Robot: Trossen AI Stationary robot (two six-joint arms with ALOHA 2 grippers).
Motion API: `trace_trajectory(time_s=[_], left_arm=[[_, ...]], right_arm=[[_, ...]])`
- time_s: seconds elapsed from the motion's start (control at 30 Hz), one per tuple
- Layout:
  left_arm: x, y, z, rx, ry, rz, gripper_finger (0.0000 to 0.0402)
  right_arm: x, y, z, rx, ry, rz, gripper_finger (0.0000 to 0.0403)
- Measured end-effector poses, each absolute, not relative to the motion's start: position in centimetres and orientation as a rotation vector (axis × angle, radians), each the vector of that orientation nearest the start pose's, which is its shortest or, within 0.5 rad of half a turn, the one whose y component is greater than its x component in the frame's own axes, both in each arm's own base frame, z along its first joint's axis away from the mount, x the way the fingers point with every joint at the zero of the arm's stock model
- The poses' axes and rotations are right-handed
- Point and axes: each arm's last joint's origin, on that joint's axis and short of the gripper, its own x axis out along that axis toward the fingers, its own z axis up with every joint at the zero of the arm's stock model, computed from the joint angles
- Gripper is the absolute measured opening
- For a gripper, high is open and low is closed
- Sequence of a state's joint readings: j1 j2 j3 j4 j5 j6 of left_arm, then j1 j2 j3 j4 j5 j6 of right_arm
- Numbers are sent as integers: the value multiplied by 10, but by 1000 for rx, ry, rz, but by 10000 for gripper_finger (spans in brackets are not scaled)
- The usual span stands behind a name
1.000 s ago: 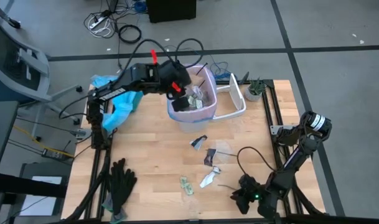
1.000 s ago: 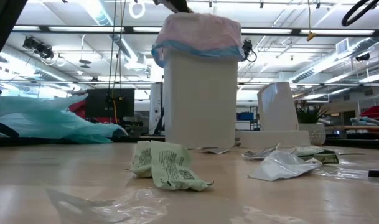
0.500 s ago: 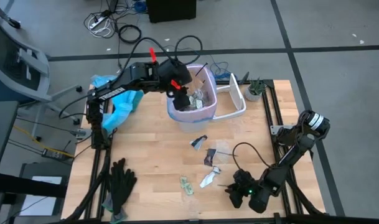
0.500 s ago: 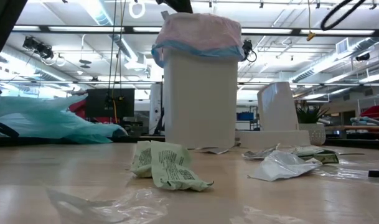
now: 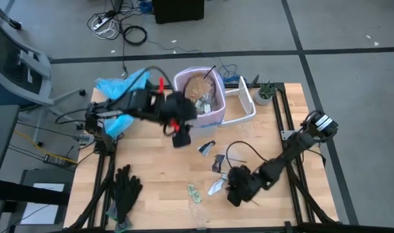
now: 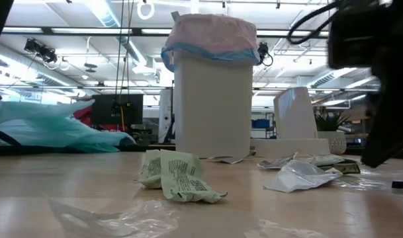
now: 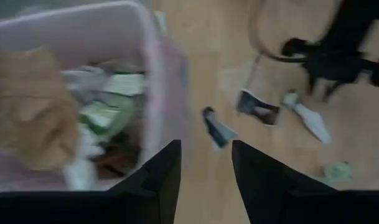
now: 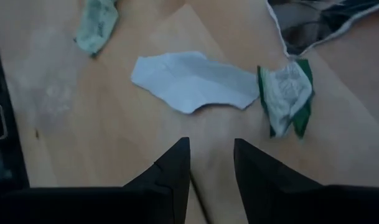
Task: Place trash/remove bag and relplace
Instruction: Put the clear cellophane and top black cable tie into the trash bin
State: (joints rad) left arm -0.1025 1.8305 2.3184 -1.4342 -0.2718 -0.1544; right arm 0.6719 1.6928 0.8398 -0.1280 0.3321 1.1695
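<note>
The white bin (image 6: 213, 99), lined with the pale pink bag (image 5: 213, 113), stands at the table's far middle. It holds brown paper (image 5: 197, 84) and wrappers. My left gripper (image 5: 180, 137) hangs open above the table, just near-left of the bin; its wrist view shows the bag's rim (image 7: 158, 93) beside its fingers. Trash lies on the wood: a white scrap (image 8: 189, 79), a green-white wrapper (image 8: 287, 93), a crumpled green wrapper (image 5: 194, 193) and dark pieces (image 5: 207, 147). My right gripper (image 5: 233, 189) is only a little open, low over the table beside the white scrap.
A light-blue plastic bag (image 5: 122, 97) lies at the far left and black gloves (image 5: 125, 191) at the near left. A white lid (image 5: 243, 103) and a small plant (image 5: 266, 94) stand right of the bin. Clear film (image 5: 232, 155) lies mid-table.
My left gripper has swung from above the bin toward the table's near edge and now hangs beside the bin; brown paper shows in the bin where the gripper stood. My right gripper has moved a short way low over the table, toward the far side and a little left, up to the white scrap.
</note>
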Motion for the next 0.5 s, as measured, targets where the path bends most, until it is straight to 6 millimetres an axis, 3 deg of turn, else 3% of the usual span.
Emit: trace_trajectory(time_s=[0.27, 0.37, 0.5], left_arm=[[317, -88, 441, 84, 964, 136, 152], [315, -104, 424, 107, 1013, 150, 152], [314, -125, 388, 116, 1058, 133, 152]], right_arm=[[287, 153, 161, 515, 992, -97, 111], [299, 142, 178, 429, 1055, -91, 111], [306, 128, 207, 281, 1167, -113, 110]])
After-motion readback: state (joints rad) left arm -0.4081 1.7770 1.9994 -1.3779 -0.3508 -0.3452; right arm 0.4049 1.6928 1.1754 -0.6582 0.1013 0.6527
